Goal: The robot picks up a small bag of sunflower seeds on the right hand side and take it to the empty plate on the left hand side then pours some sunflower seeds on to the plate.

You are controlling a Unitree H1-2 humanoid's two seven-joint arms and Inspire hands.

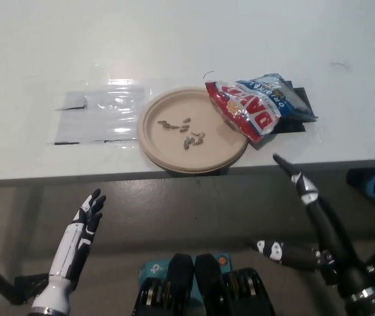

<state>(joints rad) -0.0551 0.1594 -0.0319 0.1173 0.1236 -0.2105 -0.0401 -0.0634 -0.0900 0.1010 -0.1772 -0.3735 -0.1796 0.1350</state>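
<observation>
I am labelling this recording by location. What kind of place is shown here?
Probably a lab or test room: a plain white table with a taped-down clear sheet, one paper plate and a seed bag, bare floor below.

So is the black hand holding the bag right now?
No, the right hand is open in front of the table edge, while the bag lies on the table, overlapping the plate.
</observation>
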